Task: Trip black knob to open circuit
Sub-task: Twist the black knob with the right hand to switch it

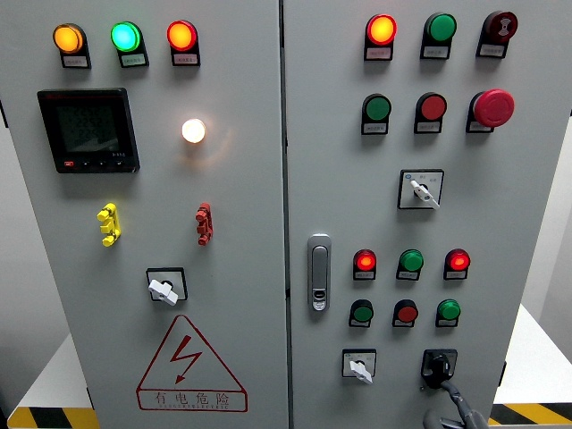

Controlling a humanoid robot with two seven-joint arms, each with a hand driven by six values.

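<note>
The black knob (438, 365) sits in a black square plate at the lower right of the grey cabinet's right door, with its handle pointing down and slightly left. My right hand (450, 407) comes up from the bottom edge just below it and its grey tip reaches the knob's lower end. Most of the hand is cut off by the picture's edge. The left arm is out of view.
A white selector switch (359, 366) sits left of the knob, with rows of red and green lamps (410, 261) above. A door handle (319, 271) lies near the seam. The left door carries a meter (88, 130), a lit lamp (193, 130) and a warning triangle (190, 362).
</note>
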